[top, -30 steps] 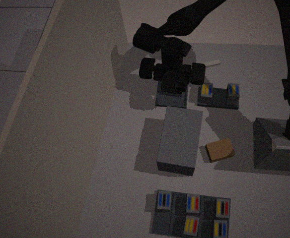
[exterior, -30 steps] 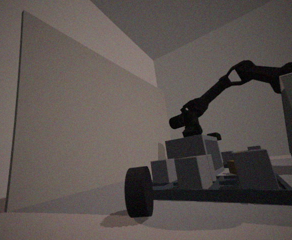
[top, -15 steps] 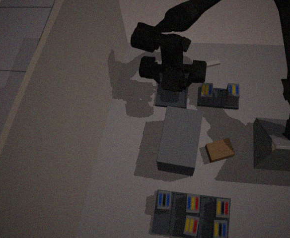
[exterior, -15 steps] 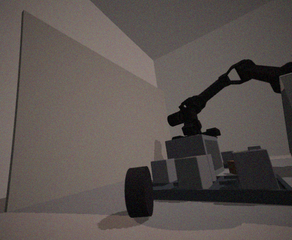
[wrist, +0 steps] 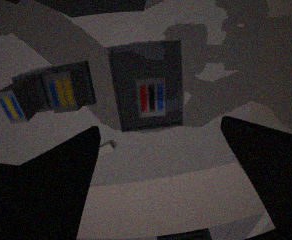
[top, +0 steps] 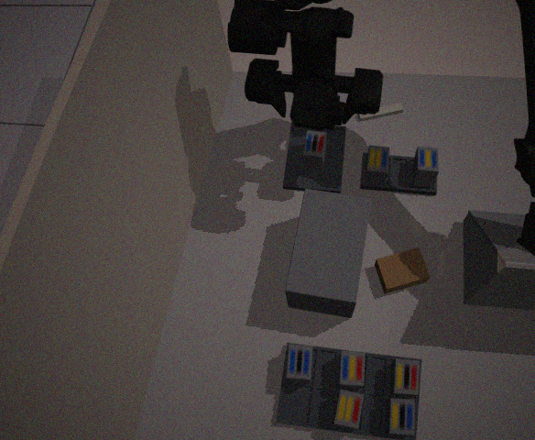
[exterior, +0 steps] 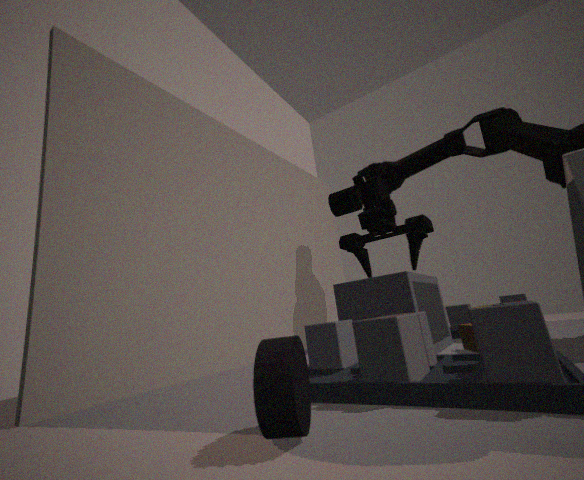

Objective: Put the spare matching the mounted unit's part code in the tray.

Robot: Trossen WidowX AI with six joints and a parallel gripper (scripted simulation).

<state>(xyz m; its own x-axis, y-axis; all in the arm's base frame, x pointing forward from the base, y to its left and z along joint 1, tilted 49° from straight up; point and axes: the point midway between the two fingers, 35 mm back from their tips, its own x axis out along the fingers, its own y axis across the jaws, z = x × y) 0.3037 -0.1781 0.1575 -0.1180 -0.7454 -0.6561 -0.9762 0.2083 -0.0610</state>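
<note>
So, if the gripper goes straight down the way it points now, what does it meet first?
Most likely the spare with blue, black and red stripes lying in the dark tray. The open gripper points down at it, though its height above the spare is hard to judge.

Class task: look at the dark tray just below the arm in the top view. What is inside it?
Inside the tray sits one spare with blue, black and red stripes. The open pincer hangs above, holding nothing. The arm covers the tray's far edge, so nothing there can be seen.
</note>
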